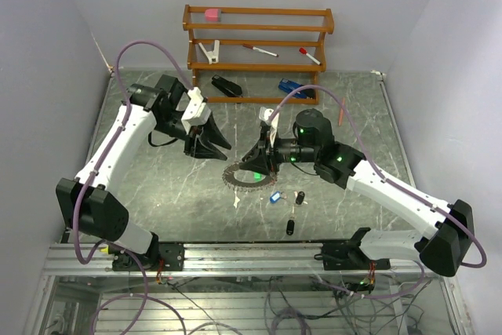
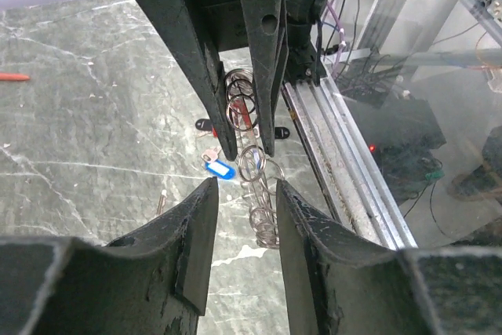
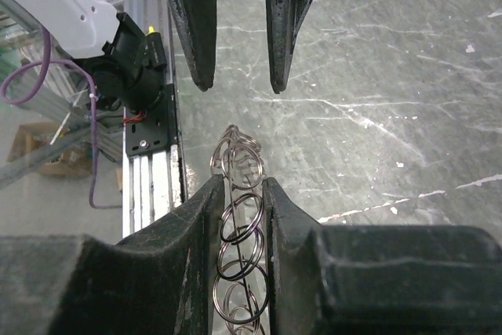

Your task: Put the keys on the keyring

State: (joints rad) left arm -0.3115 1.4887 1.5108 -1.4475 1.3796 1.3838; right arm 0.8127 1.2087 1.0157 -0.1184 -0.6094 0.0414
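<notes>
The keyring (image 1: 248, 177), a large silvery ring with a jagged rim of small split rings, is held up in the air over mid-table. My right gripper (image 1: 260, 163) is shut on its far rim; in the right wrist view the ring (image 3: 241, 229) stands edge-on between the pads. My left gripper (image 1: 223, 147) is open just left of it, and the ring's edge (image 2: 263, 202) shows in line with the gap of my left gripper (image 2: 245, 187), not touched. A blue key (image 1: 274, 197) and two black keys (image 1: 299, 196) (image 1: 289, 227) lie on the table nearby. The green key cannot be made out for sure.
A wooden rack (image 1: 259, 37) at the back holds a pink block, a clip and red-capped markers. A black stapler (image 1: 227, 85), a blue object (image 1: 296, 89) and an orange pen (image 1: 341, 114) lie in front of it. The metal rail (image 2: 337, 154) runs along the near edge.
</notes>
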